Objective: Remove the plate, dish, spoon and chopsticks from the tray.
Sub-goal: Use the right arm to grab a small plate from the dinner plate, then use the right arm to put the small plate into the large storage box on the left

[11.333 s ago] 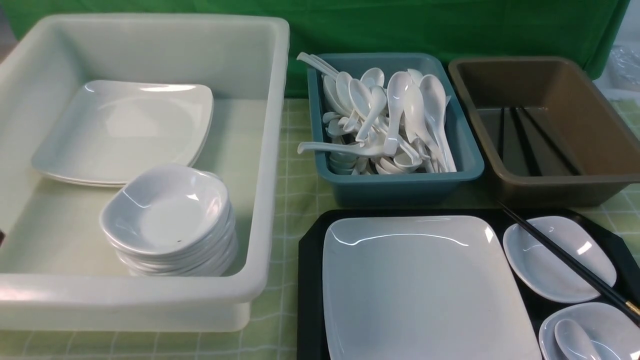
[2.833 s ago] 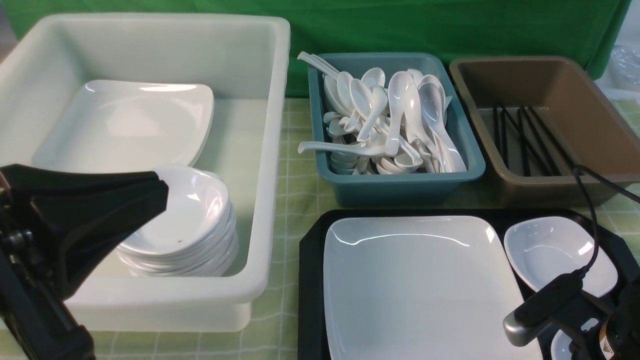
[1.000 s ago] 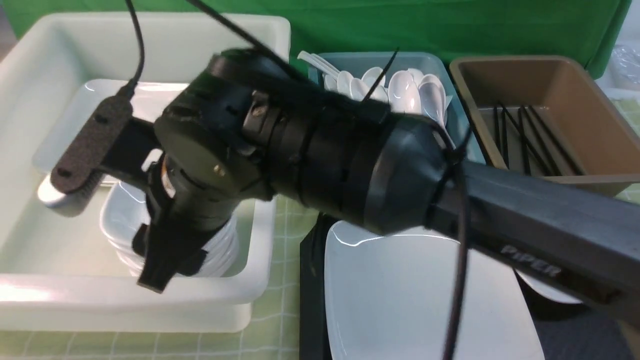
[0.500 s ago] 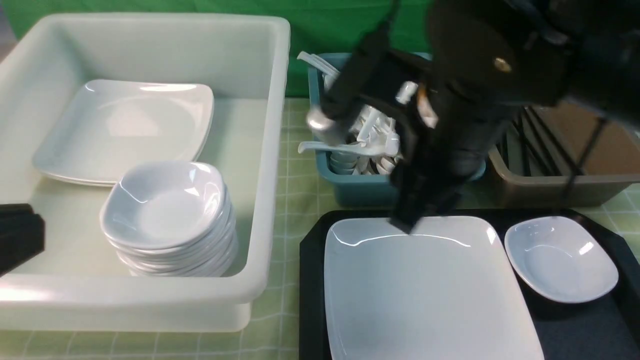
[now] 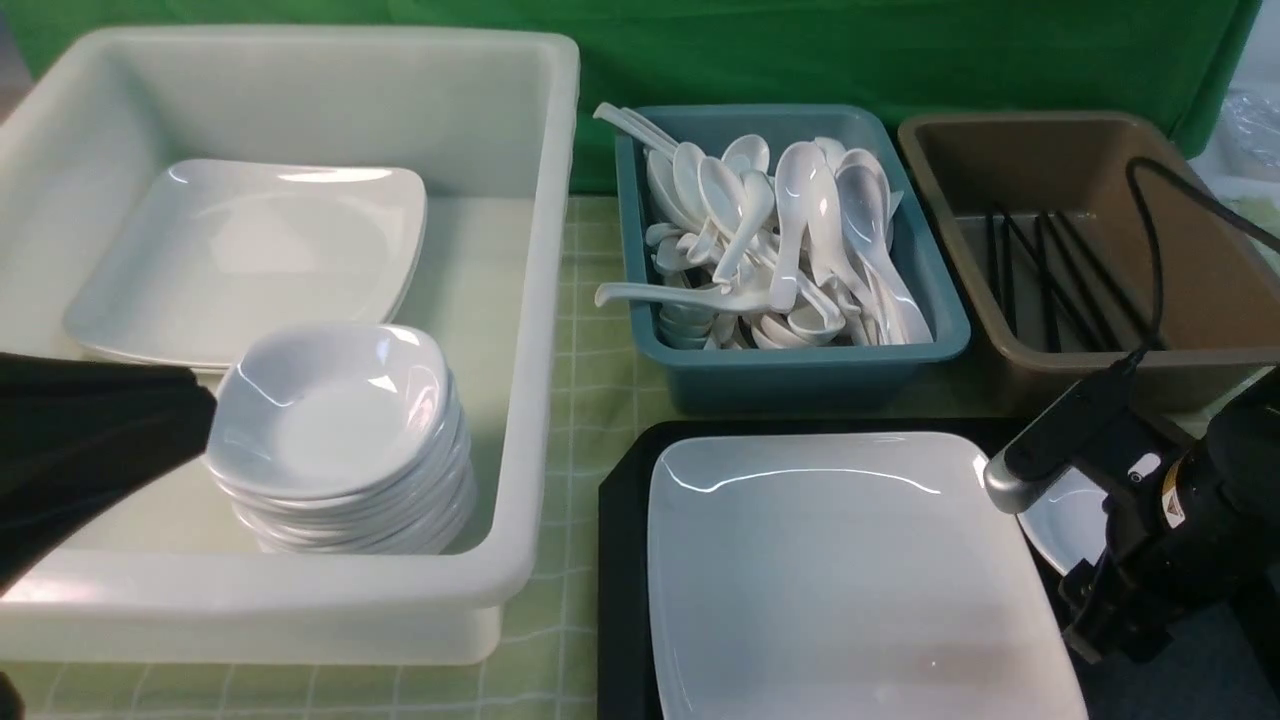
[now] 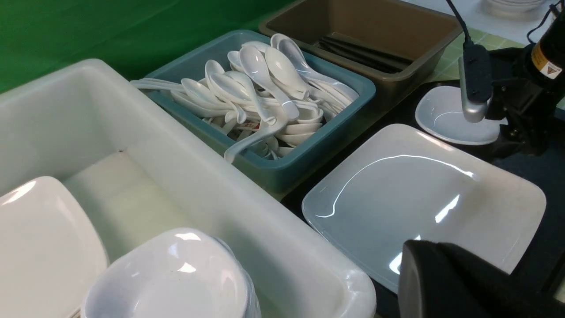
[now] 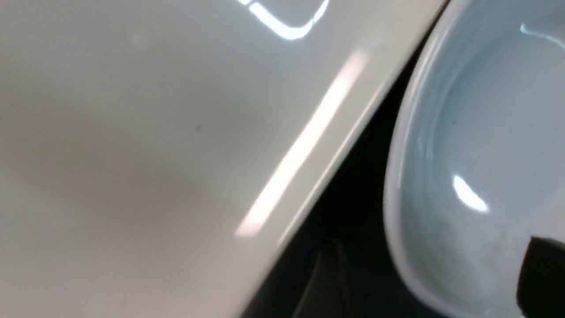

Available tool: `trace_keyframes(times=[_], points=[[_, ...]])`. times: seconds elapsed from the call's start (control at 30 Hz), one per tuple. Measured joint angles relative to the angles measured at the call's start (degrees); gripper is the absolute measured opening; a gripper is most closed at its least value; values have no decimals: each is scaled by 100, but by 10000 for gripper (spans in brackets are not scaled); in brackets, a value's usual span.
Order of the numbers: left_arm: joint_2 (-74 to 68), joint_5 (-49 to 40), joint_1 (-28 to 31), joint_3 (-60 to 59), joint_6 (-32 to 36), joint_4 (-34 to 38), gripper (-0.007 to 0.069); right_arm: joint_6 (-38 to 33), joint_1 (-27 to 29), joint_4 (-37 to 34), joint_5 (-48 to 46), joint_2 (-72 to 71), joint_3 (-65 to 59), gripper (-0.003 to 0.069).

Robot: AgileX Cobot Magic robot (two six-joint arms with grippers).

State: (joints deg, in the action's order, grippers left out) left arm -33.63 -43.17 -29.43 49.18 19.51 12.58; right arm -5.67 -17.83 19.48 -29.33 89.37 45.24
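The large white plate point(image 5: 850, 580) lies on the black tray point(image 5: 622, 560); it also shows in the left wrist view point(image 6: 419, 194). One small white dish point(image 5: 1060, 520) sits to its right on the tray, half hidden by my right arm. My right gripper point(image 5: 1095, 625) hangs low at the dish's near-left rim. In the right wrist view one fingertip point(image 7: 543, 274) is over the dish's bowl point(image 7: 476, 132), so the jaws look open. My left gripper point(image 5: 150, 420) hovers at the white tub's near-left; its jaws are shut. I see no spoon or chopsticks on the tray.
A big white tub point(image 5: 540, 300) at left holds square plates and a stack of small dishes point(image 5: 340, 440). A teal bin point(image 5: 800, 375) is piled with white spoons. A brown bin point(image 5: 1100, 375) holds black chopsticks point(image 5: 1050, 280). A green cloth hangs behind.
My right arm swung from the tub's dish stack, past the teal bin, down to the dish on the tray. The spoon, chopsticks and second dish have left the tray. My left arm edged further in.
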Motion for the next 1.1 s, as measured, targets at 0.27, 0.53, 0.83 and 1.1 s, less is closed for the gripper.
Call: trace_keyframes(times=[0.27, 0.53, 0.83, 1.1], points=[[0, 0, 0, 0, 0, 59, 10, -348, 170, 116, 427, 511, 14, 474], [0, 0, -7, 0, 108, 94, 10, -469, 102, 171, 213, 285, 91, 183], [0, 0, -7, 0, 266, 18, 10, 83, -1017, -337, -2024, -1108, 1387, 63], [419, -173, -7, 0, -663, -1038, 10, -82, -3611, -670, -1454, -647, 3771, 63]])
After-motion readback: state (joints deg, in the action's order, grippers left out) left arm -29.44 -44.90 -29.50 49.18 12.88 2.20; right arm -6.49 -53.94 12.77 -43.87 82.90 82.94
